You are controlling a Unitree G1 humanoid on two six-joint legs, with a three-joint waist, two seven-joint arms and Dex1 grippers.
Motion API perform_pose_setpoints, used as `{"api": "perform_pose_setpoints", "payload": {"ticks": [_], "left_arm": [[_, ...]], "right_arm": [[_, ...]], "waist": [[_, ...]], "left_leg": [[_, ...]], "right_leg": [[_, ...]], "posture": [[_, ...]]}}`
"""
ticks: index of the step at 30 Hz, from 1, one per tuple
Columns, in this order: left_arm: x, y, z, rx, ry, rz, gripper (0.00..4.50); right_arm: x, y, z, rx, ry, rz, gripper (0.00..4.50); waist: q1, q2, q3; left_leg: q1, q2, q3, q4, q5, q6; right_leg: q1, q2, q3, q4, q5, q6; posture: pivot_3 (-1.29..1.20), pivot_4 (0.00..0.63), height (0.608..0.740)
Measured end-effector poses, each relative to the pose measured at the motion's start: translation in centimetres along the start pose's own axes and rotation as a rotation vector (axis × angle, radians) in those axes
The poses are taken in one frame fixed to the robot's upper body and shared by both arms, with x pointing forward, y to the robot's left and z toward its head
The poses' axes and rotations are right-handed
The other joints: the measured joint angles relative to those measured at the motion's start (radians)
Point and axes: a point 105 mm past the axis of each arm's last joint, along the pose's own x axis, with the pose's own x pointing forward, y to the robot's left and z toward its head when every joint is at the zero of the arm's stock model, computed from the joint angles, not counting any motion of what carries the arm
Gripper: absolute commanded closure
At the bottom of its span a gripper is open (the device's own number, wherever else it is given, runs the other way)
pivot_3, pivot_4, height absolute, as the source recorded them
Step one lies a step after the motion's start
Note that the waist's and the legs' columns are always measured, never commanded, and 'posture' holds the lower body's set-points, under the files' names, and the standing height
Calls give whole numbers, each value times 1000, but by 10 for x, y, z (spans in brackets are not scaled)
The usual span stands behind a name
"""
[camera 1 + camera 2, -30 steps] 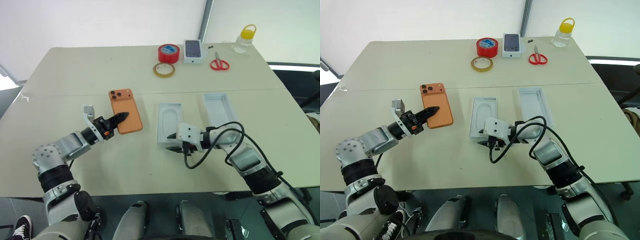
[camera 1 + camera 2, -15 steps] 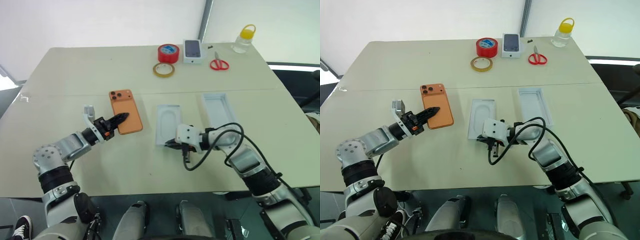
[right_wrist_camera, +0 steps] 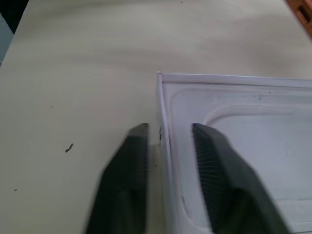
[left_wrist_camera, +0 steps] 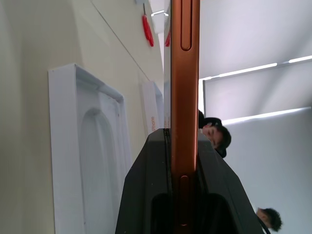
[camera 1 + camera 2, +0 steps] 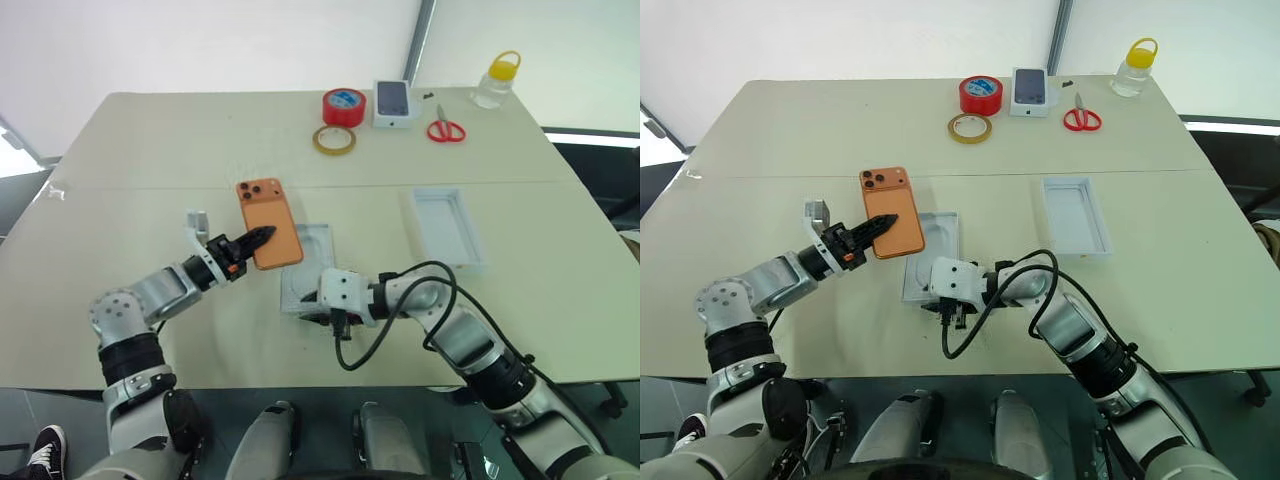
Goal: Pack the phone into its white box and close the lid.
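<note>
The flat orange smartphone with rounded corners (image 5: 270, 236) was held off the pale table (image 5: 150, 150) by its near end, pinched tight between the two black fingers of the left gripper (image 5: 262, 236). In the left wrist view the phone was seen edge-on, clamped between the fingers. Its long side ran from near to far, and its camera lenses were at the far end. The shallow white cardboard tray with an oval shape pressed in it (image 5: 940, 240) lay just to the right of the phone and partly under it. The tray's long side ran the same way as the phone. The right gripper (image 3: 168, 146) was at the tray's near end, with its fingers parted and one on each side of the thin wall. No squeeze on the wall could be seen. The taller white cardboard tray (image 5: 448, 225) lay well apart, on the right. The left arm was the nearer one to the phone, so a short move right and down was likely needed next.
</note>
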Motion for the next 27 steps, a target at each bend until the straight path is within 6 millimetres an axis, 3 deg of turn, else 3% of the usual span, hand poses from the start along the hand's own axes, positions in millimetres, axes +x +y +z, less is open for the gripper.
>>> {"api": "perform_pose_setpoints", "payload": {"ticks": [3, 6, 9, 14, 15, 16, 22, 23, 27], "left_arm": [[1, -1, -2, 2, 12, -4, 4496], [3, 0, -13, 14, 53, 7, 4496], [8, 4, -26, -1, 106, 17, 4496], [16, 5, -39, 5, 170, 17, 4496], [17, 5, -41, 7, 181, 19, 3527], [17, 5, -43, 9, 191, 18, 3256], [15, 4, -42, 23, 206, 12, 366], [15, 3, -42, 23, 207, 2, 52], [14, 1, -39, 46, 215, 3, 52]], "right_arm": [[-10, -3, 0, 54, -20, 14, 21], [-37, -10, -4, 108, -25, 25, 21], [-64, -27, -22, 137, 32, -50, 21], [-82, -44, -52, 151, 121, -142, 21], [-82, -46, -54, 149, 127, -156, 0], [-82, -47, -55, 145, 130, -166, 0], [-79, -52, -50, 112, 109, -199, 0], [-79, -52, -50, 108, 109, -204, 0], [-77, -56, -50, 109, 107, -223, 0]], "waist": [[2, 0, 0], [4, 0, 0], [6, 0, 0], [-2, 0, 0], [-2, 0, 0], [-1, 0, 0], [4, 0, 0], [5, 0, 0], [4, 0, 0]], "left_leg": [[0, 0, 0, 0, 0, 0], [0, 0, 0, 1, -1, 1], [0, 0, 0, 1, -1, 2], [0, 0, 0, 0, -1, 1], [0, 0, 0, 0, -1, 1], [0, 0, 0, 0, -1, 1], [0, 0, 0, 1, -1, 1], [0, 0, 0, 1, -1, 1], [0, 0, 0, 1, -1, 1]], "right_leg": [[1, 0, 0, -1, 0, 0], [3, 0, -1, -3, 0, 0], [3, 0, -1, -3, 0, 0], [2, 0, 0, -3, 0, 0], [2, 0, 0, -2, 0, 0], [2, 0, 0, -2, 0, 0], [3, 0, -1, -3, 0, 0], [3, 0, -1, -3, 0, 0], [3, 0, -1, -3, 0, 0]], "posture": [[0, 150, 740], [0, 150, 740], [0, 150, 740], [0, 150, 740], [0, 150, 740], [0, 150, 740], [0, 150, 740], [0, 150, 740], [0, 150, 740]]}}
